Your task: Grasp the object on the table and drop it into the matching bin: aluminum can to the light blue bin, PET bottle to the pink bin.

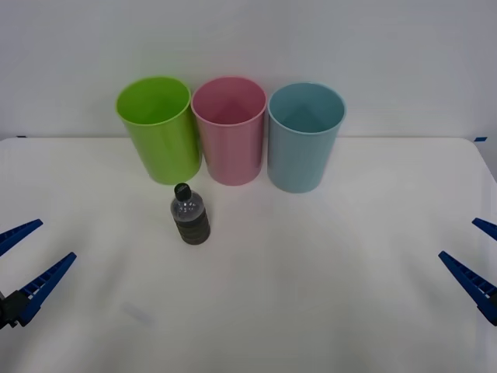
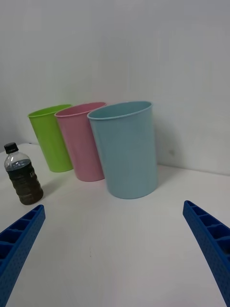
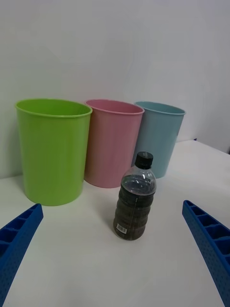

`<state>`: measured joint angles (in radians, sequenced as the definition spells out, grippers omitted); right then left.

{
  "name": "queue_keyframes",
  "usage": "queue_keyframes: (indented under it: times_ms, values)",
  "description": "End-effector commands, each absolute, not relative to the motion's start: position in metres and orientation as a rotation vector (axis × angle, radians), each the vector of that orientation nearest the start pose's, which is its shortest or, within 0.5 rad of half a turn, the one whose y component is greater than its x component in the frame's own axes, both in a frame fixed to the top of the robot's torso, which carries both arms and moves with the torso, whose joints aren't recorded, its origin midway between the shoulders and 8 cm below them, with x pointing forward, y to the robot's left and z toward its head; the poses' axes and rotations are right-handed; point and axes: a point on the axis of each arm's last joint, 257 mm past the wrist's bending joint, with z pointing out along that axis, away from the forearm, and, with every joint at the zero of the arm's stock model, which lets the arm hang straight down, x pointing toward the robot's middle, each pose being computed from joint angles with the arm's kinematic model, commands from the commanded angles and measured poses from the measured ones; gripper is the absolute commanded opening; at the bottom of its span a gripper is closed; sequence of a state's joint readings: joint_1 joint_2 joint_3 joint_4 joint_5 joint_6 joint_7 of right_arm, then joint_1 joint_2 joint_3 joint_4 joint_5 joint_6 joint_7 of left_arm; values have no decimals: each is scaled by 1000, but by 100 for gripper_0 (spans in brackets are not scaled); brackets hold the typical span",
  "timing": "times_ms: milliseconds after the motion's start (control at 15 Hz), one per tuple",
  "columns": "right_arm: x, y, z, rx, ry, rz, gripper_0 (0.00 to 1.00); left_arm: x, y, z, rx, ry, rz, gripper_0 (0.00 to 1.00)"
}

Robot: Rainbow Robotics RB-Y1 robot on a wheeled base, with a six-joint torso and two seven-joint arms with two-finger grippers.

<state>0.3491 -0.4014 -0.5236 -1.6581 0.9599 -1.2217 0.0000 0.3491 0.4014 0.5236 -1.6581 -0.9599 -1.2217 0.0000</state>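
A small clear PET bottle (image 1: 189,215) (image 3: 135,197) (image 2: 23,176) with a black cap and dark lower body stands upright on the white table (image 1: 311,256), just in front of the gap between the lime green and pink bins. The pink bin (image 1: 229,129) (image 3: 113,141) (image 2: 81,140) stands in the middle of the back row, the light blue bin (image 1: 305,136) (image 3: 160,136) (image 2: 125,149) to its right. My left gripper (image 1: 22,260) (image 3: 115,261) is open at the table's left edge, well short of the bottle. My right gripper (image 1: 477,260) (image 2: 115,259) is open at the right edge.
A lime green bin (image 1: 158,128) (image 3: 52,149) (image 2: 51,136) stands at the left of the row, closest to the bottle. A plain wall rises right behind the three bins. The table's wide front area lies between my two grippers.
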Motion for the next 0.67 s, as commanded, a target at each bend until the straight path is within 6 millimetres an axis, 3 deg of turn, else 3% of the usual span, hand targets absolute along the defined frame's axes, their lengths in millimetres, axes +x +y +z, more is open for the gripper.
queue_keyframes:
  times_ms: [67,133,200,667]
  values:
    - [342,-330,-169,-465,1441,567,100,342,330,-169,465,1441,-567,100]
    - [342,-330,-169,-465,1441,567,100,337,328,-189,432,1479,-588,100]
    - [342,-330,-169,-465,1441,567,100,335,328,-194,427,1489,-588,100]
    - [342,-330,-169,-465,1441,567,100,331,325,-204,451,1507,-572,100]
